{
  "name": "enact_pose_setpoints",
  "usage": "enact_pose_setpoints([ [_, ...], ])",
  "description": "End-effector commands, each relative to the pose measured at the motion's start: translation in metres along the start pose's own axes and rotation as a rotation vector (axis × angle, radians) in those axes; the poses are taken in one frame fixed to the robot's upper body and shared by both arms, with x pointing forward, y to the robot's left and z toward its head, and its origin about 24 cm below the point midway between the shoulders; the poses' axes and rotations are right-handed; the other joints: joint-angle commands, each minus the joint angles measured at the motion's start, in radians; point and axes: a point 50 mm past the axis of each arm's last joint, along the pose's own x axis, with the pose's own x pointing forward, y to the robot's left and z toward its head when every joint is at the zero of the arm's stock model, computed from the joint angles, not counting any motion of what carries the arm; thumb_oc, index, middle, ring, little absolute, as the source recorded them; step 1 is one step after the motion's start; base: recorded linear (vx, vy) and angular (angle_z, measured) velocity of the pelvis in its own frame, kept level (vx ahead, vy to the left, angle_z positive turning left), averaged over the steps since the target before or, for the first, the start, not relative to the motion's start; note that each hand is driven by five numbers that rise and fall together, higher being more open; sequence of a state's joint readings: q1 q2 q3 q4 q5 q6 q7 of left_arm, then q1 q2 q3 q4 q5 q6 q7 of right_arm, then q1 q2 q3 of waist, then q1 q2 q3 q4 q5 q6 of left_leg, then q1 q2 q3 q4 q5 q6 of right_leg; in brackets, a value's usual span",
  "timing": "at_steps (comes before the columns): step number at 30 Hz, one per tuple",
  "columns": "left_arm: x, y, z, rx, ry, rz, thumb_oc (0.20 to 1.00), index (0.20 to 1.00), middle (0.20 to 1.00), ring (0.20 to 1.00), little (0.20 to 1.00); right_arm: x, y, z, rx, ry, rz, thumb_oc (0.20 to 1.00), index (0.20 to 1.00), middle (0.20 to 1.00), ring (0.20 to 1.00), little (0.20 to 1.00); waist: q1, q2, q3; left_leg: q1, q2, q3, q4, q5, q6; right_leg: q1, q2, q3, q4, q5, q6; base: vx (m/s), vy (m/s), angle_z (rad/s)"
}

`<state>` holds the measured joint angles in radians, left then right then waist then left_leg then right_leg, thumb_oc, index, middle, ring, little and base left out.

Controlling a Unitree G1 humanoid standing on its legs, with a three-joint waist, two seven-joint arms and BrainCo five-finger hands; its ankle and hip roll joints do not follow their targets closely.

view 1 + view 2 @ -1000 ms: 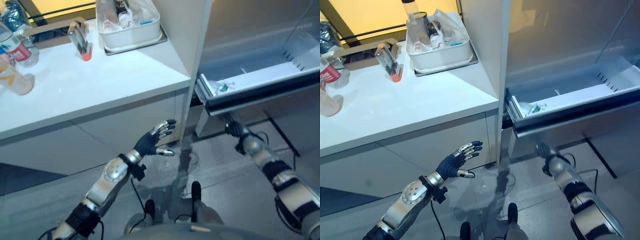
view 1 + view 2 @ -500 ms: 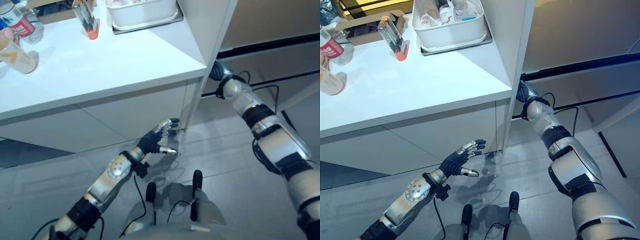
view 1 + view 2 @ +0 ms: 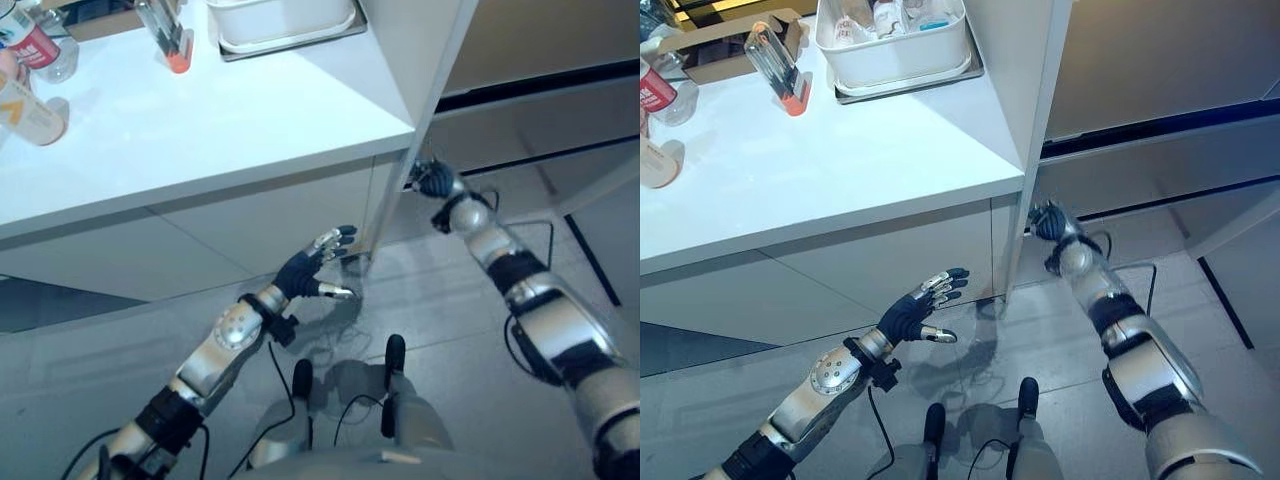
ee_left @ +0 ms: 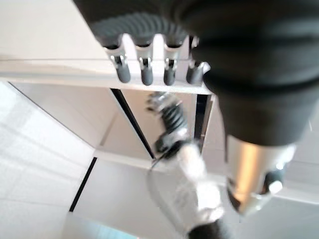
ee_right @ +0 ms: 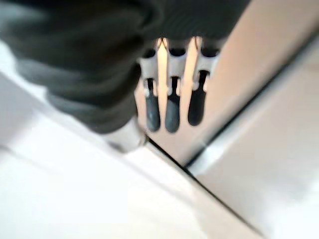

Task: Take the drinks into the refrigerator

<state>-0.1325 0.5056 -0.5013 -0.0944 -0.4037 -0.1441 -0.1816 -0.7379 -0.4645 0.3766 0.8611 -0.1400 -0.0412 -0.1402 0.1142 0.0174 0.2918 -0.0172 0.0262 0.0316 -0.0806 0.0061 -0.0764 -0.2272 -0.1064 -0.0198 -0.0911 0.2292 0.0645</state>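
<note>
Several drinks stand at the far left of the white counter (image 3: 200, 130): a red-labelled bottle (image 3: 30, 40) and an orange-tinted bottle (image 3: 25, 100). The refrigerator (image 3: 1160, 60) stands at the right, its grey fronts closed with dark seams between them. My right hand (image 3: 432, 180) hangs open in front of the refrigerator's left edge, beside the counter's end panel, holding nothing. Below the counter front, my left hand (image 3: 305, 272) is held out open and empty.
A white bin (image 3: 890, 65) with small containers sits at the back of the counter by the refrigerator. A clear flat case with an orange end (image 3: 775, 65) leans near a cardboard box. Grey floor lies in front of both.
One second ago a refrigerator drawer stood pulled out; now it is closed. My right hand has drawn back and down from the refrigerator's edge. The camera has also shifted.
</note>
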Motion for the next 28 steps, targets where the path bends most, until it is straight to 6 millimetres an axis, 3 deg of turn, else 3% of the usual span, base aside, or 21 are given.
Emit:
enact_pose_setpoints([
  [1, -0.002, 0.001, 0.015, 0.047, -0.104, 0.019, 1.0, 1.0, 1.0, 1.0, 1.0, -0.011, 0.006, -0.006, 0.174, -0.034, -0.033, 1.0, 1.0, 1.0, 1.0, 1.0, -0.018, -0.014, -0.003, -0.07, -0.066, -0.009, 0.013, 0.004, 0.088, 0.085, 0.005, 0.014, 0.044, -0.103, 0.051, 0.04, -0.03, -0.03],
  [4, -0.009, 0.005, -0.003, 0.038, -0.04, 0.064, 1.0, 1.0, 1.0, 1.0, 1.0, -0.042, 0.035, -0.059, 0.323, 0.136, -0.023, 1.0, 1.0, 1.0, 1.0, 1.0, -0.038, -0.017, -0.015, -0.049, -0.064, -0.01, 0.015, -0.005, 0.089, 0.098, 0.006, 0.012, 0.058, -0.117, 0.049, 0.05, -0.016, 0.01],
  [5, -0.009, 0.004, -0.003, 0.038, -0.038, 0.062, 1.0, 1.0, 1.0, 1.0, 1.0, -0.043, 0.035, -0.06, 0.324, 0.138, -0.022, 1.0, 1.0, 1.0, 1.0, 1.0, -0.037, -0.017, -0.016, -0.047, -0.064, -0.01, 0.015, -0.005, 0.089, 0.1, 0.006, 0.012, 0.059, -0.119, 0.049, 0.06, -0.012, 0.0],
  [6, -0.015, 0.006, -0.023, 0.002, 0.031, 0.116, 1.0, 1.0, 1.0, 1.0, 1.0, -0.066, 0.06, -0.09, 0.415, 0.266, 0.015, 1.0, 1.0, 1.0, 1.0, 1.0, -0.049, -0.018, -0.026, -0.032, -0.061, -0.01, 0.015, -0.01, 0.087, 0.113, 0.006, 0.01, 0.065, -0.127, 0.048, 0.06, -0.016, -0.01],
  [8, -0.028, 0.013, -0.057, -0.058, 0.16, 0.257, 1.0, 1.0, 1.0, 1.0, 1.0, -0.103, 0.093, -0.126, 0.524, 0.457, 0.049, 1.0, 1.0, 1.0, 1.0, 1.0, -0.061, -0.022, -0.041, -0.013, -0.056, -0.006, 0.016, -0.014, 0.084, 0.133, 0.008, 0.006, 0.066, -0.139, 0.046, 0.07, -0.028, -0.02],
  [10, -0.028, 0.012, -0.058, -0.058, 0.159, 0.258, 1.0, 1.0, 1.0, 1.0, 1.0, -0.103, 0.093, -0.126, 0.524, 0.458, 0.05, 1.0, 1.0, 1.0, 1.0, 1.0, -0.062, -0.021, -0.04, -0.011, -0.056, -0.007, 0.015, -0.014, 0.084, 0.135, 0.008, 0.005, 0.065, -0.14, 0.046, 0.04, -0.022, -0.05],
  [11, -0.041, 0.013, -0.088, -0.138, 0.279, 0.379, 1.0, 1.0, 1.0, 1.0, 1.0, -0.126, 0.112, -0.144, 0.562, 0.576, 0.077, 1.0, 1.0, 1.0, 1.0, 1.0, -0.064, -0.023, -0.048, 0.007, -0.052, -0.006, 0.019, -0.02, 0.083, 0.153, 0.011, 0.001, 0.071, -0.15, 0.043, 0.06, -0.038, -0.08],
  [15, -0.062, 0.012, -0.131, -0.223, 0.478, 0.554, 1.0, 1.0, 1.0, 1.0, 1.0, -0.163, 0.14, -0.166, 0.601, 0.769, 0.129, 1.0, 1.0, 1.0, 1.0, 1.0, -0.071, -0.024, -0.071, 0.03, -0.047, -0.011, 0.019, -0.022, 0.079, 0.173, 0.014, -0.007, 0.084, -0.164, 0.036, 0.07, -0.04, 0.0],
  [16, -0.073, 0.007, -0.154, -0.317, 0.585, 0.636, 1.0, 1.0, 1.0, 1.0, 1.0, -0.18, 0.151, -0.173, 0.577, 0.848, 0.177, 1.0, 1.0, 1.0, 1.0, 1.0, -0.07, -0.025, -0.086, 0.045, -0.044, -0.012, 0.017, -0.024, 0.076, 0.188, 0.016, -0.01, 0.085, -0.169, 0.034, 0.06, -0.026, 0.07],
  [18, -0.077, 0.002, -0.163, -0.345, 0.633, 0.646, 1.0, 1.0, 1.0, 1.0, 1.0, -0.186, 0.156, -0.175, 0.554, 0.874, 0.205, 1.0, 1.0, 1.0, 1.0, 1.0, -0.07, -0.025, -0.092, 0.054, -0.042, -0.013, 0.016, -0.026, 0.076, 0.197, 0.017, -0.011, 0.084, -0.173, 0.032, 0.06, -0.023, 0.07],
  [21, -0.1, -0.007, -0.187, -0.339, 0.821, 0.703, 1.0, 1.0, 1.0, 1.0, 1.0, -0.204, 0.166, -0.18, 0.507, 0.942, 0.262, 1.0, 1.0, 1.0, 1.0, 1.0, -0.071, -0.026, -0.115, 0.076, -0.037, -0.015, 0.014, -0.032, 0.073, 0.221, 0.021, -0.018, 0.083, -0.184, 0.028, 0.09, -0.017, 0.11],
  [22, -0.118, -0.012, -0.198, -0.416, 0.912, 0.783, 1.0, 1.0, 1.0, 1.0, 1.0, -0.215, 0.172, -0.183, 0.491, 0.975, 0.293, 1.0, 1.0, 1.0, 1.0, 1.0, -0.07, -0.026, -0.127, 0.083, -0.036, -0.015, 0.013, -0.034, 0.072, 0.227, 0.023, -0.02, 0.085, -0.187, 0.026, 0.1, -0.015, 0.05],
  [28, -0.166, -0.045, -0.219, -0.593, 1.164, 0.853, 1.0, 1.0, 1.0, 1.0, 1.0, -0.242, 0.188, -0.185, 0.474, 1.058, 0.38, 1.0, 1.0, 1.0, 1.0, 1.0, -0.072, -0.031, -0.18, 0.126, -0.029, -0.017, 0.004, -0.049, 0.067, 0.273, 0.029, -0.032, 0.08, -0.204, 0.022, 0.1, -0.01, 0.02],
])
